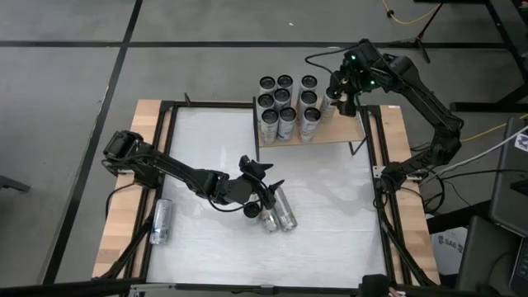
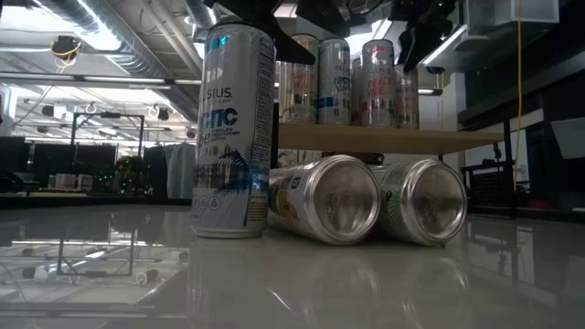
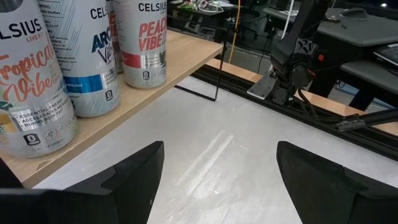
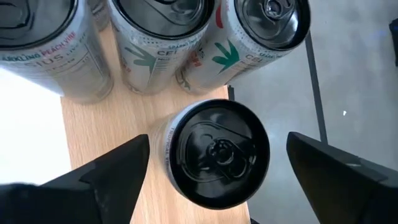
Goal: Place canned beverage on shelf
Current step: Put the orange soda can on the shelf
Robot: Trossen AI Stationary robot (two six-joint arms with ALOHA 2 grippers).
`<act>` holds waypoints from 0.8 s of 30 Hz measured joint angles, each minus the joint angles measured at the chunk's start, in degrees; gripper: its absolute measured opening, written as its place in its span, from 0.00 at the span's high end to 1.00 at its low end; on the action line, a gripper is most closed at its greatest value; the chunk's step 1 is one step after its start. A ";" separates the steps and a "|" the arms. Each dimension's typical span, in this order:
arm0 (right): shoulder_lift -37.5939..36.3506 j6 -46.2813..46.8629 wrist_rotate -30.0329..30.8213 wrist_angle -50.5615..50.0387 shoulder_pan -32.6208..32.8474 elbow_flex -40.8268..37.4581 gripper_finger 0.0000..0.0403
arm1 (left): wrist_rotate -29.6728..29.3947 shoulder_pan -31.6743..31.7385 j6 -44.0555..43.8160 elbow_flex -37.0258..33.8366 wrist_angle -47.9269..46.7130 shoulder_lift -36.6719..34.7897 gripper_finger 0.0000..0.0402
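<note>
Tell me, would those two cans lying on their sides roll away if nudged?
Probably. The two lying cans are smooth metal cylinders resting on a glossy table, so a sideways push would likely roll them. They touch each other, which may slow one. The upright can beside them looks tall and tippable.

The white table [image 1: 330, 223] carries the pale wooden shelf [image 1: 338, 132] at its 1 o'clock corner, with upright cans [image 1: 285, 103] crowded on the board. Near the table's middle one can [image 2: 234, 128] stands beside two lying cans [image 2: 375, 199]. Another can [image 1: 161, 221] lies at 8 o'clock.
</note>
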 joint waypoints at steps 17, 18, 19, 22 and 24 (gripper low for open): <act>-9.03 8.73 -0.04 -3.68 0.00 -0.04 0.08 | 0.00 0.00 0.03 0.00 0.01 0.00 0.24; -10.16 9.88 -0.04 -5.10 0.00 -0.04 0.08 | 0.00 0.00 0.03 0.00 0.01 0.00 0.24; -11.44 11.09 -0.09 -6.68 0.00 -0.04 0.08 | 0.00 0.00 0.02 0.00 0.02 0.00 0.24; -15.16 16.20 -2.04 -9.55 0.00 -0.06 0.08 | 0.00 0.00 0.11 0.00 0.01 0.00 0.24; -17.89 19.00 -4.38 -9.78 0.00 -0.88 0.08 | 0.00 0.03 0.15 0.00 0.01 0.00 0.24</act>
